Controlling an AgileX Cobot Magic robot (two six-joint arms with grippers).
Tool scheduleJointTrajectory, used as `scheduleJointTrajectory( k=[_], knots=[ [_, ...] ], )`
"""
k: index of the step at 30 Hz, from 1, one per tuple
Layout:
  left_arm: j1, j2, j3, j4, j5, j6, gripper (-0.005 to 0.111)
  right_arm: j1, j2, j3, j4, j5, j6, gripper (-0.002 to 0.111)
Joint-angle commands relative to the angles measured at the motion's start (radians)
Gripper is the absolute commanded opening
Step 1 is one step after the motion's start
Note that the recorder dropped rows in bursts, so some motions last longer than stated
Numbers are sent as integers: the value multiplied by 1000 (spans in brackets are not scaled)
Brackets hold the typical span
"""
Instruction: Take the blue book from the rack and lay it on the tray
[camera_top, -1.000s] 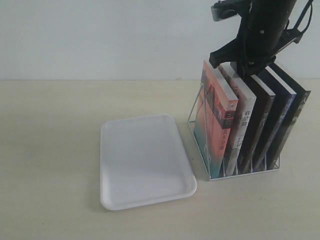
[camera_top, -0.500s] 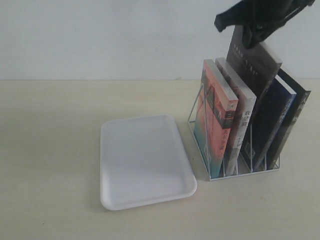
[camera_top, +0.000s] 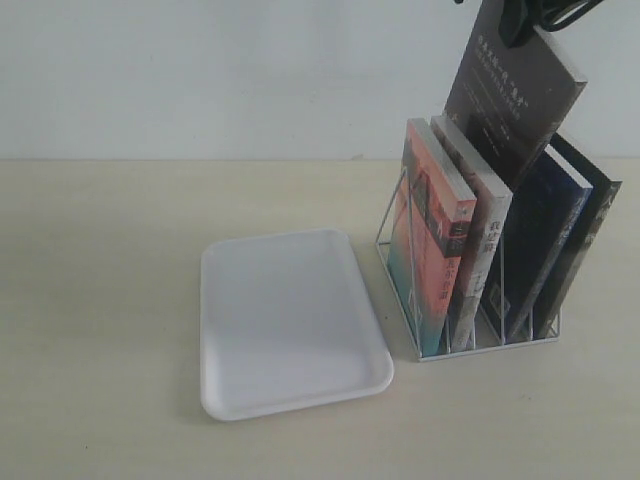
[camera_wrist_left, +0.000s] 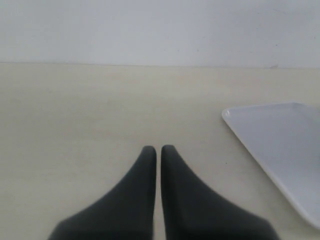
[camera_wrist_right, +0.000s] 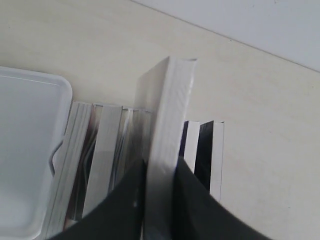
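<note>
My right gripper (camera_wrist_right: 160, 170) is shut on a dark brown-black book with small white text (camera_top: 515, 100), held high and tilted over the rack (camera_top: 440, 350); its white page edges (camera_wrist_right: 170, 110) face the right wrist camera. The blue book (camera_top: 540, 250) still stands in the rack just right of the emptied slot, and in the right wrist view its white page edge shows beside a dark navy sliver (camera_wrist_right: 184, 137) of cover. The white tray (camera_top: 290, 320) lies flat left of the rack with nothing on it. My left gripper (camera_wrist_left: 158, 150) is shut on nothing, low over the table beside the tray (camera_wrist_left: 280, 145).
Left in the rack are an orange-teal book (camera_top: 430, 250), a pale-spined book (camera_top: 480, 250) and a black book (camera_top: 590, 225) at the far right. The beige table (camera_top: 100, 300) meets a white wall behind.
The right gripper has risen, drawing the brown-black book up out of its slot until it hangs above the other books. Tray, rack and the other books have not moved.
</note>
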Motion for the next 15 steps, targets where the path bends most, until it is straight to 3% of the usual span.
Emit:
scheduleJointTrajectory(
  k=[1, 15],
  knots=[
    [2, -3, -1, -12, -4, 0, 4, 0, -18, 5, 1, -16, -7, 0],
    [2, -3, -1, -12, -4, 0, 4, 0, 38, 117, 10, -16, -31, 0]
  ],
)
